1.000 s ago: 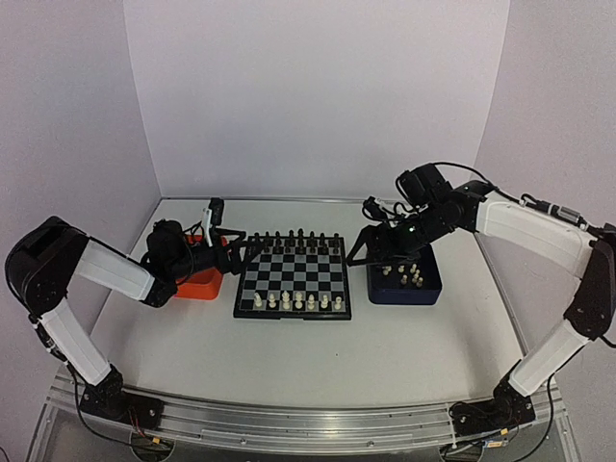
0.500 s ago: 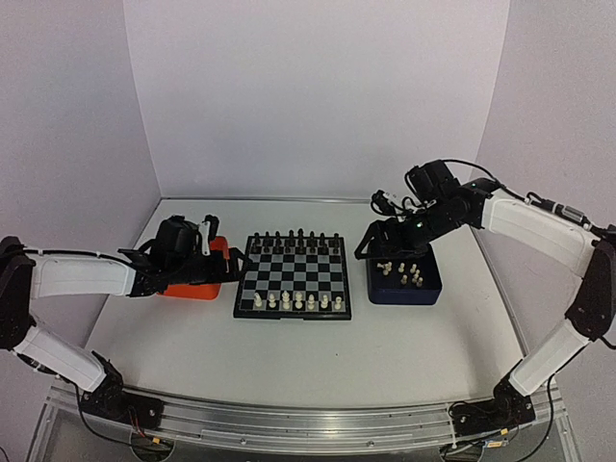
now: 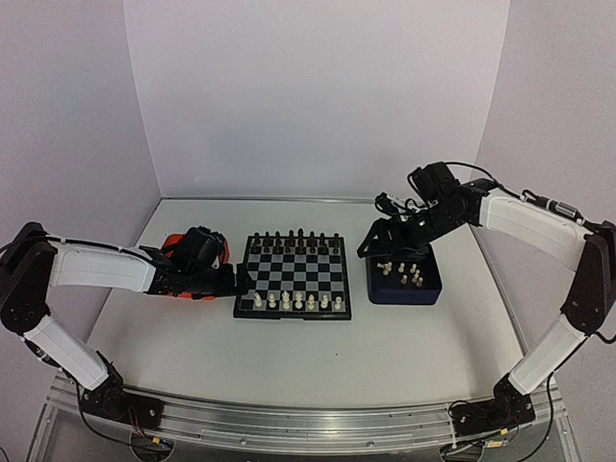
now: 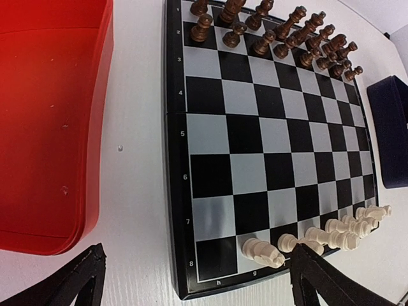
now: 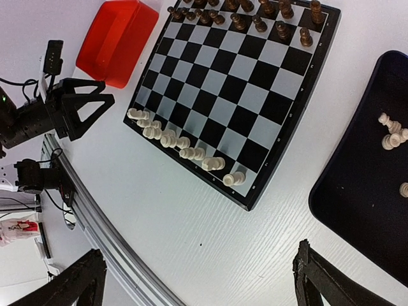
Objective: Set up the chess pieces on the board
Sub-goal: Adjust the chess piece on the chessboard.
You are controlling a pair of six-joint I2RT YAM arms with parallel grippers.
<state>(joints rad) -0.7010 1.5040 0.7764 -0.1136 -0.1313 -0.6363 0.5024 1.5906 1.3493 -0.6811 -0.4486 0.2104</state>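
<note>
— Jaws first?
— Both spread wide, holding nothing. The left gripper (image 3: 234, 280) is at the left edge of the small square black-and-grey checkered board (image 3: 292, 272). The right gripper (image 3: 370, 244) is by the dark blue plastic tray (image 3: 428, 289).
— And the tiny cream-white plastic chessmen (image 3: 298, 302)?
— One row stands along the board's near edge; several more stand in that tray.

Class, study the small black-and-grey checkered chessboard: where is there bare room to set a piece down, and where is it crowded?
Free: the chessboard's middle rows, between the dark-brown chessmen at the far edge and the cream-white chessmen at the near edge; also the table strip between board and orange plastic tray. Crowded: both edge rows.
</note>
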